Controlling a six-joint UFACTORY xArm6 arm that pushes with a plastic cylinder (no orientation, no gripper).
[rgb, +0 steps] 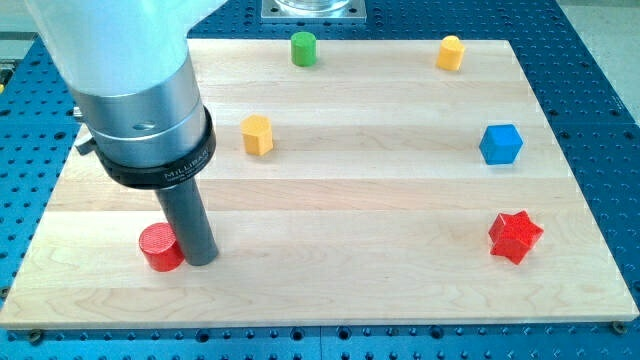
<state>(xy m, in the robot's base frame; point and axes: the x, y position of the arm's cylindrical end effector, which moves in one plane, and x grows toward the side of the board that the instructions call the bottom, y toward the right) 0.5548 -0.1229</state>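
Note:
My tip (199, 259) rests on the wooden board (350, 220) at the view's lower left, touching the right side of a red cylinder (159, 247). A yellow hexagonal block (257, 135) stands further up and to the right of the tip. Far off at the view's right lie a blue cube (501, 144) and a red star (515, 236). The arm's silver and black body (140, 100) hides the board's upper left part.
A green cylinder (303, 48) and a second yellow block (451, 52) stand near the board's top edge. Around the board runs a blue perforated table (590, 80). A metal base plate (314, 9) shows at the view's top.

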